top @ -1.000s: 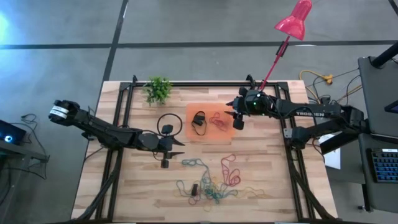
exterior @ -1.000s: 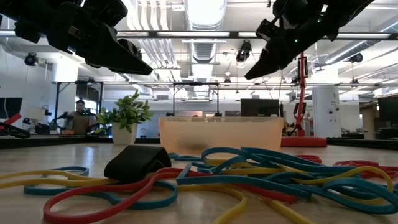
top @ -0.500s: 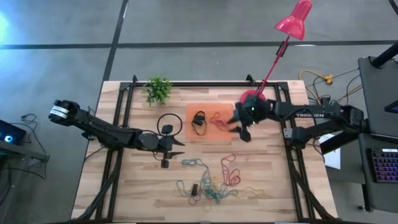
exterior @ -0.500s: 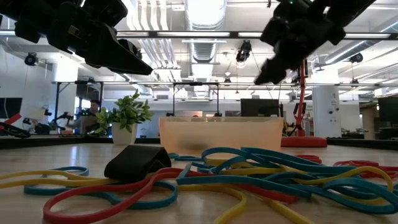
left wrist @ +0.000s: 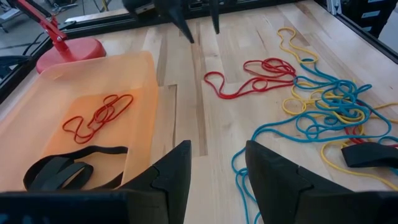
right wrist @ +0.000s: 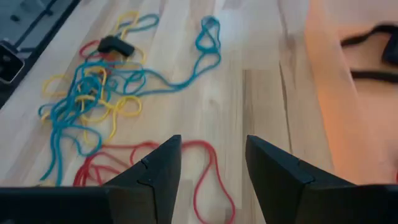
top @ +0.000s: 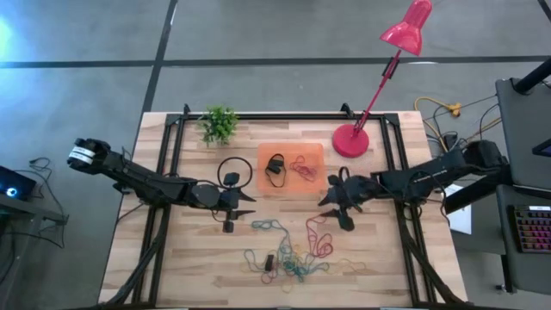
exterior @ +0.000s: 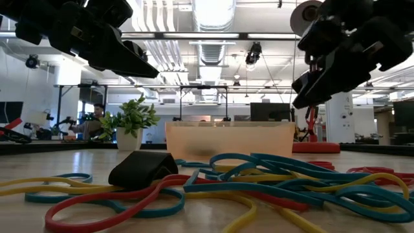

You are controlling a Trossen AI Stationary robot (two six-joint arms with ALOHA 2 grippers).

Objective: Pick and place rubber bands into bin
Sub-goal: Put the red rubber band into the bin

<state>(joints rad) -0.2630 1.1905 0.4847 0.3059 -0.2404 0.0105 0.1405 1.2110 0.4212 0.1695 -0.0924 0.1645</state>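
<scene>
You've got one translucent orange bin (top: pixel 290 170) holding two bands, one black, one red. Remaining rubber bands (top: pixel 293 250) lie tangled on the wooden surface (top: pixel 189 258): thin loops, too knotted to count. Left wrist view shows the bin's contents; low view doesn't. Left hand (top: pixel 234 211) open beside the bin, right hand (top: pixel 337 202) open, both empty.

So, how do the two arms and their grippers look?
Both arms are dark, almost black, built of slim jointed links. The left arm has a white band near its far end. The left gripper and the right gripper each have two dark, angular, wedge-shaped fingers.
</scene>
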